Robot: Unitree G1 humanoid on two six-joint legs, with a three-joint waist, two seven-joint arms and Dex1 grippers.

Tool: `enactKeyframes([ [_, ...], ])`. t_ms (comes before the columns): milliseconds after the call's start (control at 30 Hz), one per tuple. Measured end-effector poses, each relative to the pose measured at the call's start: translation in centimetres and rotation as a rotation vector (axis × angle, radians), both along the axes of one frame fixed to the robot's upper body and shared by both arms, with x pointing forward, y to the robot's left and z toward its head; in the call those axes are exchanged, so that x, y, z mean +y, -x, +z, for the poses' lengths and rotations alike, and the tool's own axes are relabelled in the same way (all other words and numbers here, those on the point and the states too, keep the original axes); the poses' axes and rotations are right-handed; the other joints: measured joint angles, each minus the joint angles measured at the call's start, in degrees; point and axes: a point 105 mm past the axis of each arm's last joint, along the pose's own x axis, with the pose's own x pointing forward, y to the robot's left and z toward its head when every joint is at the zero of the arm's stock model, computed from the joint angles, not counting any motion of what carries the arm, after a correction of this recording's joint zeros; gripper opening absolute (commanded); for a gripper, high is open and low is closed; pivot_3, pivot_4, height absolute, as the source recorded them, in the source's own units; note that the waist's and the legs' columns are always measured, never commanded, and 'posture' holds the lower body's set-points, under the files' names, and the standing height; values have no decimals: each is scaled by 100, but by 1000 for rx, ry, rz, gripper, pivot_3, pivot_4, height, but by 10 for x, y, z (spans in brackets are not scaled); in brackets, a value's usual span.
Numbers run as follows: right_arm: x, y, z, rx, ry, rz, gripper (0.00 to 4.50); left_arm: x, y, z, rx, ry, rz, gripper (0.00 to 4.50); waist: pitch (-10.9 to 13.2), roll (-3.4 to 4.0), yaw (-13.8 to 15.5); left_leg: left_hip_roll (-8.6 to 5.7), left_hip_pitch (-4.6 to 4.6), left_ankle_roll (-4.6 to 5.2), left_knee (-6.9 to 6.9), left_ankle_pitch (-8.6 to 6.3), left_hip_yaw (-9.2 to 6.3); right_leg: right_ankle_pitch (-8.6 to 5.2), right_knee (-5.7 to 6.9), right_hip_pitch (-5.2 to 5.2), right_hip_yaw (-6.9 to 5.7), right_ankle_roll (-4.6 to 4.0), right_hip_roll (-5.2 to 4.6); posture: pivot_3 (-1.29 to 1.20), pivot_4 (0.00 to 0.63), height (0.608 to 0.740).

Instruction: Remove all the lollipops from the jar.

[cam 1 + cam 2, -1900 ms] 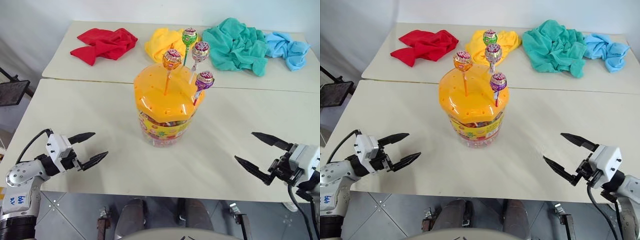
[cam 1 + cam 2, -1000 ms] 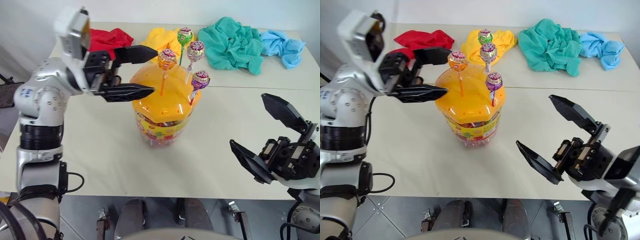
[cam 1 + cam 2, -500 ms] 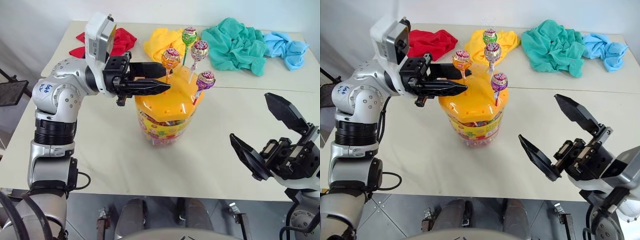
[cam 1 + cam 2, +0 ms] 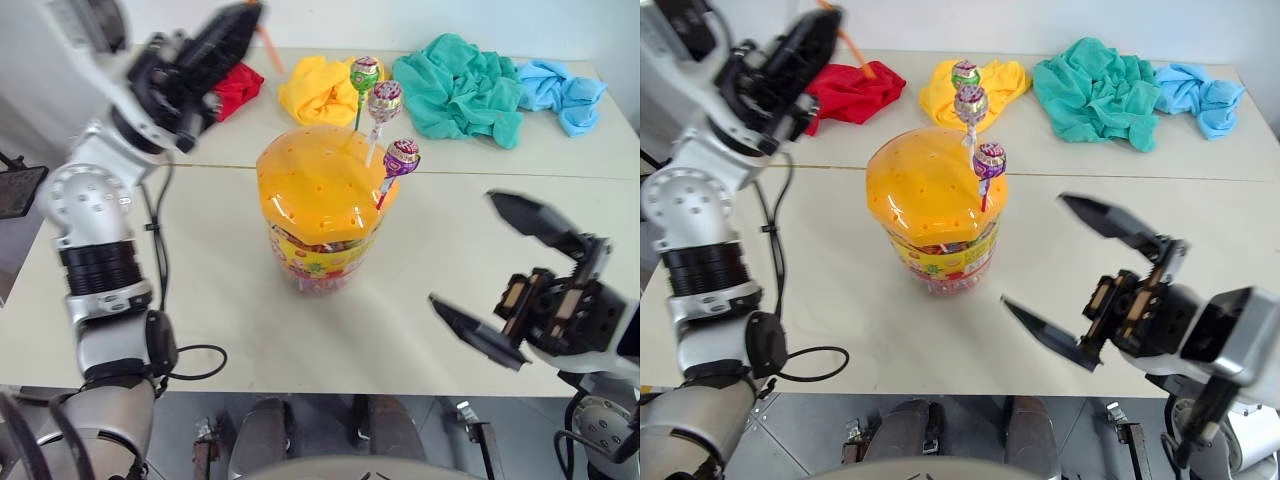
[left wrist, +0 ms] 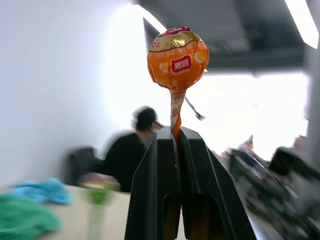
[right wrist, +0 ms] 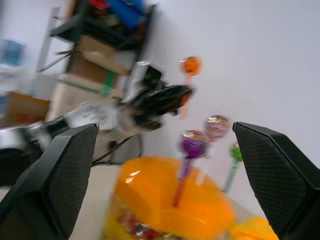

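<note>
Your left gripper (image 5: 175, 132) has its jaws pinched tight on the stick of the orange lollipop (image 5: 178, 58), sweet standing upright above the tips. Behind them you see a blurred person (image 5: 131, 155) in dark clothes, and teal cloth (image 5: 22, 220) on the worktop (image 5: 75, 215).

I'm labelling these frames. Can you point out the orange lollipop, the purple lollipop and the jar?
orange lollipop (image 5: 178, 58): left wrist view, on its wrapped head.
purple lollipop (image 4: 401, 157): left eye view, on its wrapped head.
jar (image 4: 312, 183): left eye view, on the orange domed lid.
</note>
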Motion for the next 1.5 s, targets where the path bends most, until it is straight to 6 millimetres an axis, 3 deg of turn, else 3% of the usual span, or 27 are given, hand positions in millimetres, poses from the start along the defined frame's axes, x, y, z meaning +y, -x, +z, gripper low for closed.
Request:
enactKeyframes([
  [33, 2, 1, -4, 3, 43, 33, 4500, 15, -4, -10, 37, -24, 74, 19, 0, 0, -34, -1, 1, 1, -2, -1, 1, 0, -1, 0, 0, 0, 0, 0, 150, 740],
  [100, 1, 1, -15, 4, 163, 108, 4500, 64, -14, -66, 212, -172, 319, 19, 0, 0, -94, -1, 15, 4, -14, -4, 11, 0, -3, 0, 10, 0, 1, 0, 150, 740],
  [200, -3, -3, -21, 15, 197, 139, 4500, 92, -11, -117, 361, -285, 450, 19, 14, -24, -1, 5, -13, -5, 10, -12, -3, 0, -4, -5, -3, 0, 2, 0, 150, 740],
  [333, -7, -10, -27, 34, 247, 187, 4500, 143, 20, -174, 578, -455, 692, 19, 14, -39, 49, 13, -1, 8, 20, -42, -2, 1, -13, 0, 11, 1, -1, 0, 150, 740],
  [433, -9, -14, -32, 70, 265, 196, 4500, 155, 57, -215, 718, -599, 768, 19, 16, -38, 99, 18, 1, 9, 21, -56, 0, 0, -10, -2, 12, 1, 0, 0, 150, 740],
  [500, -12, -18, -35, 94, 259, 186, 4500, 159, 66, -222, 738, -605, 805, 19, 15, -40, 132, 19, -3, 7, 24, -56, 5, 0, -14, 2, 2, 0, 1, 0, 150, 740],
  [667, -19, -28, -39, 160, 224, 148, 4500, 171, 78, -238, 792, -627, 870, 1276, 13, -32, 91, 27, 14, 3, 23, -59, 12, 0, -16, -1, 12, 0, 3, 0, 150, 740],
  [933, -23, -48, -30, 221, 189, 27, 4500, 168, 79, -232, 683, -608, 823, 3695, 13, -32, 89, 37, 7, -4, 23, -63, 28, -2, -8, -18, 12, -4, 6, 0, 150, 740],
  [1033, -21, -60, -17, 223, 154, -34, 4500, 162, 77, -205, 535, -551, 724, 4427, 12, -34, 86, 45, -5, -6, 26, -63, 39, -5, -4, -29, 8, -10, 10, 0, 150, 740],
  [1167, -4, -70, -8, 255, 151, -14, 4500, 141, 75, -128, 241, -439, 553, 4427, 13, -32, 96, 44, -4, -9, 27, -65, 36, -6, 0, -28, 6, -12, 10, 0, 150, 740],
  [1233, 6, -73, -9, 263, 174, 11, 4500, 122, 76, -106, 146, -386, 473, 4427, 14, -27, 85, 43, -3, -6, 27, -68, 34, -5, 0, -29, 8, -11, 9, 0, 150, 740],
  [1367, 20, -79, 3, 252, 160, 40, 4500, 73, 88, -94, 81, -329, 215, 4427, 14, -27, 33, 44, -5, -7, 27, -69, 36, -5, 2, -29, 2, -10, 13, 0, 150, 740],
  [1433, 22, -81, 4, 260, 155, 37, 4500, 61, 92, -94, 76, -341, 142, 4427, 14, -27, 2, 45, -5, -8, 27, -69, 42, -5, 2, -29, 0, -10, 17, 0, 150, 740],
  [1500, 26, -81, 8, 273, 133, 57, 4102, 49, 94, -93, 62, -350, 83, 4500, 14, -27, -29, 45, -6, -9, 27, -68, 47, -6, 1, -29, 2, -11, 19, 0, 150, 740],
])
